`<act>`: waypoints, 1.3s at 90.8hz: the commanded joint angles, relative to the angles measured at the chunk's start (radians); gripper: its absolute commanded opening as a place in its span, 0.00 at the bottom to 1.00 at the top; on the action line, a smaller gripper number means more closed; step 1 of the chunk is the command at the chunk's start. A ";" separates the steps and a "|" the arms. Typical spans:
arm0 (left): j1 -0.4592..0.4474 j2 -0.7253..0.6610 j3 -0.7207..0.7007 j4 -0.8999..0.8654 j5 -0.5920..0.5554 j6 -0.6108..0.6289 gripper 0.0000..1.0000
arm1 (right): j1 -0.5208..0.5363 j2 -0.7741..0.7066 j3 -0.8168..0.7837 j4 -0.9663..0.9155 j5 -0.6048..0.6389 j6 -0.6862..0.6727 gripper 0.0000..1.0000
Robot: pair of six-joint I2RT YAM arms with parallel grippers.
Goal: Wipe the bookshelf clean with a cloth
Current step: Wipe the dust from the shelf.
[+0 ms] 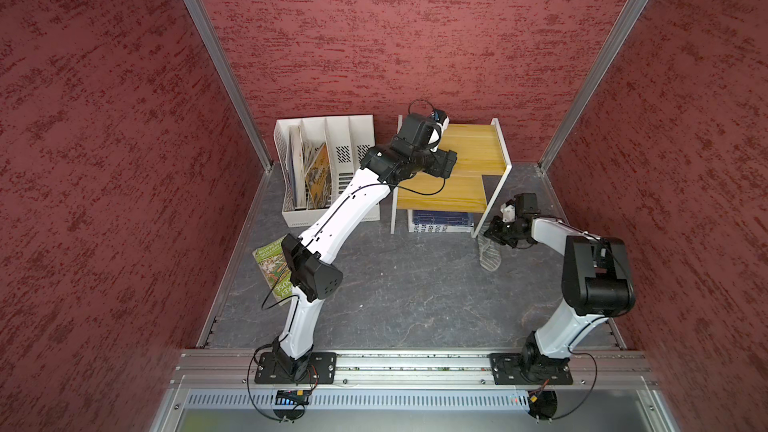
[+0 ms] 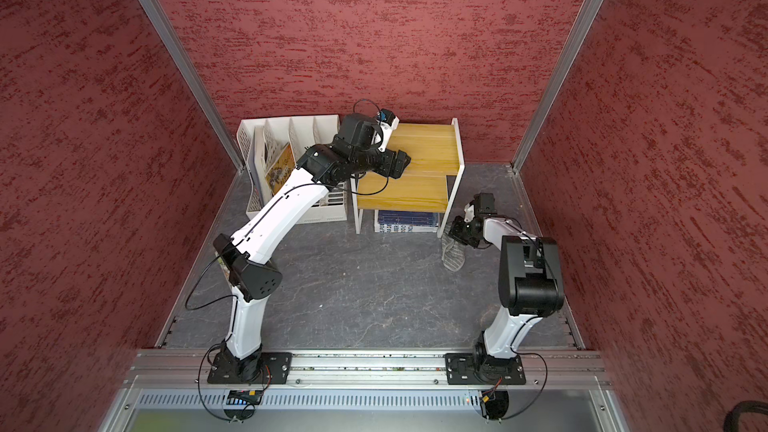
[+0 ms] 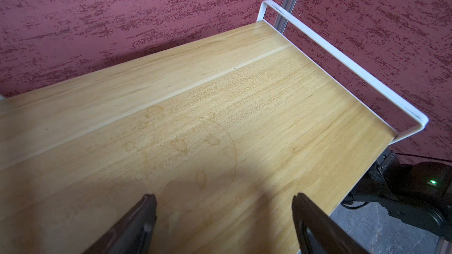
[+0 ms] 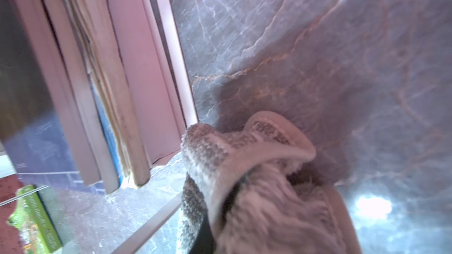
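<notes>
Cloth [image 1: 490, 257] in right fingers [image 1: 491, 236] (left fingers [image 3: 137, 223] apart)

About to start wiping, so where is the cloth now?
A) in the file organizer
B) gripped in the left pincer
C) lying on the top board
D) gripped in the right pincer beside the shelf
D: the right pincer is shut on the cloth beside the bookshelf; the left pincer stands open and empty above it.
</notes>
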 commanded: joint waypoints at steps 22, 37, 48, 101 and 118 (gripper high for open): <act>-0.012 0.049 -0.023 -0.138 0.035 -0.015 0.90 | 0.009 -0.078 -0.070 0.194 -0.130 0.199 0.00; -0.012 0.049 -0.022 -0.134 0.038 -0.016 0.90 | 0.010 -0.170 -0.078 0.230 -0.139 0.271 0.00; -0.012 0.048 -0.022 -0.134 0.038 -0.013 0.90 | 0.010 -0.226 -0.062 0.218 -0.140 0.296 0.00; -0.012 0.049 -0.022 -0.130 0.040 -0.014 0.90 | 0.009 -0.359 -0.048 0.142 -0.095 0.316 0.00; -0.013 0.048 -0.022 -0.132 0.040 -0.013 0.90 | 0.011 -0.310 -0.073 0.162 -0.081 0.287 0.00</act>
